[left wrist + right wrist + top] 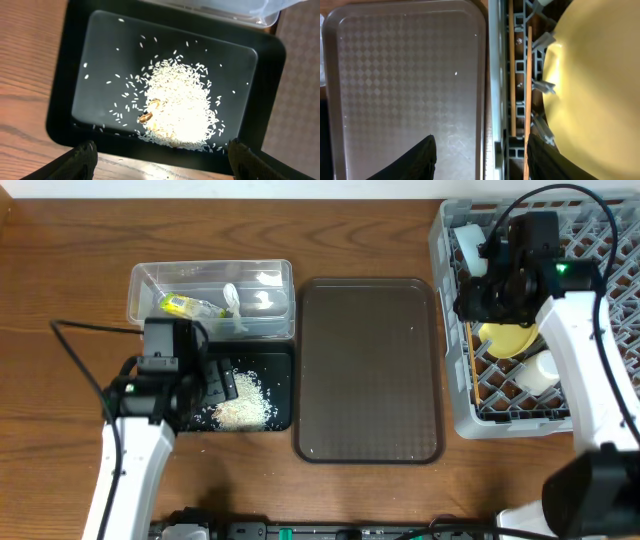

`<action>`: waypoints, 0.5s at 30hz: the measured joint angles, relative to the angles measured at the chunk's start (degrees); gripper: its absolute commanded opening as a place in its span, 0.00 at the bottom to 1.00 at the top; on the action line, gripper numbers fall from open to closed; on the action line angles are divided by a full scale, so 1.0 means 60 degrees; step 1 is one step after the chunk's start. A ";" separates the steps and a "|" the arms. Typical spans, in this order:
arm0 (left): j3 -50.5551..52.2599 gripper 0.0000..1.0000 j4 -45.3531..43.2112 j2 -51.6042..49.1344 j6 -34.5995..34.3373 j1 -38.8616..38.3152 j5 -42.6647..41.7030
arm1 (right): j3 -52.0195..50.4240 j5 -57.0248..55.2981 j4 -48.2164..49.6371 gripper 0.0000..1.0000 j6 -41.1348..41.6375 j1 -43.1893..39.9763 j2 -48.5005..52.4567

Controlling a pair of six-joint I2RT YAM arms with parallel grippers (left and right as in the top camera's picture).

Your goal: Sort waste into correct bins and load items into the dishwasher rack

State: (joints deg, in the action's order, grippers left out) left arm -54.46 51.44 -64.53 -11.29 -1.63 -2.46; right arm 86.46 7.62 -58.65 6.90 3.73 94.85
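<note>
The left fingers [80, 159] stood wide apart and empty above the black tray [69, 75], where the rice [182, 107] lay heaped. The right fingers [420, 157] were spread wide too, holding nothing, over the edge of the rack [495, 60]. Inside it the chopsticks [511, 70] lay beside the yellow plate [595, 90].

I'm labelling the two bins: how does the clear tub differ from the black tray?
The tub is clear and deep-walled; the tray is black and shallow. The tub holds a green-yellow wrapper and a white scrap; the tray holds loose rice. Both are rectangular, of similar footprint, and sit side by side.
</note>
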 measured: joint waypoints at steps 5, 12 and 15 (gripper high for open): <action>0.0576 0.87 -0.0025 0.1865 0.0146 -0.0004 0.0044 | -0.1778 -0.0466 0.1319 0.66 0.0229 0.0765 -0.2073; 0.1209 0.87 -0.0204 0.4575 0.0361 -0.0062 -0.0095 | -0.5275 -0.1235 0.2878 0.99 0.0699 0.1468 -0.5949; 0.1235 0.87 -0.0219 0.5111 0.0386 -0.0062 -0.0098 | -0.6251 -0.1785 0.2816 0.99 0.0812 0.1468 -0.7482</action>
State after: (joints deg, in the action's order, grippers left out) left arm -47.05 50.13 -33.87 -8.97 -2.00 -3.05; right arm 48.95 -3.09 -41.76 11.77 12.53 49.95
